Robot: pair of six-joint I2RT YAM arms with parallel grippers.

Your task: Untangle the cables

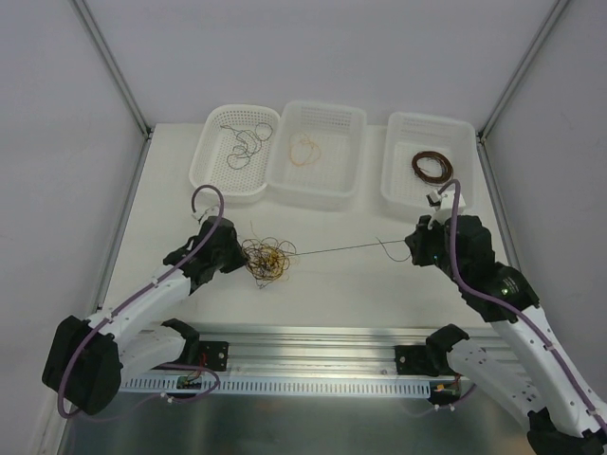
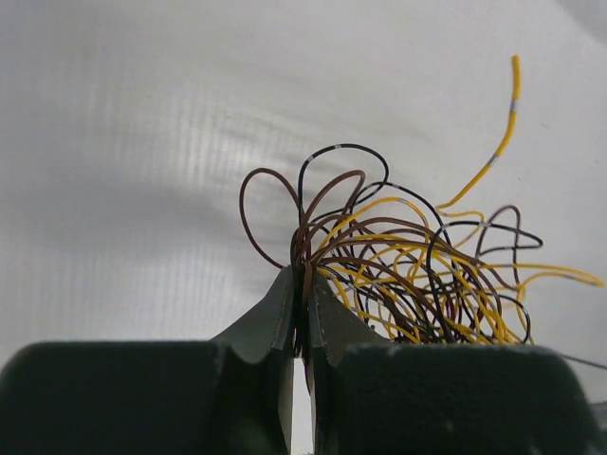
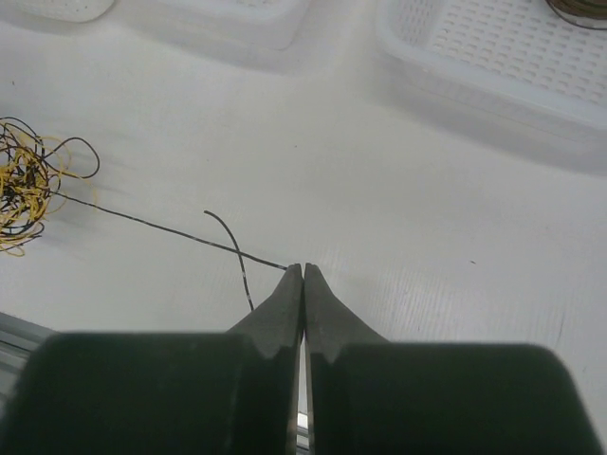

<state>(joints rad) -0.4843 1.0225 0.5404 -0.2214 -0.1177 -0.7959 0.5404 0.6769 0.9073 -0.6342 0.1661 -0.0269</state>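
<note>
Cables (image 2: 408, 284) hair-thin, loose knotted loops, yellow, brown, black

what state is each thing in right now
left gripper: shut on the cable tangle
right gripper: shut on the black strand
black strand: taut, drawn out of the cable tangle
cable tangle: knotted
black wire: loose in left basket
orange wire: loose in middle basket
brown ring: coiled in right basket
</note>
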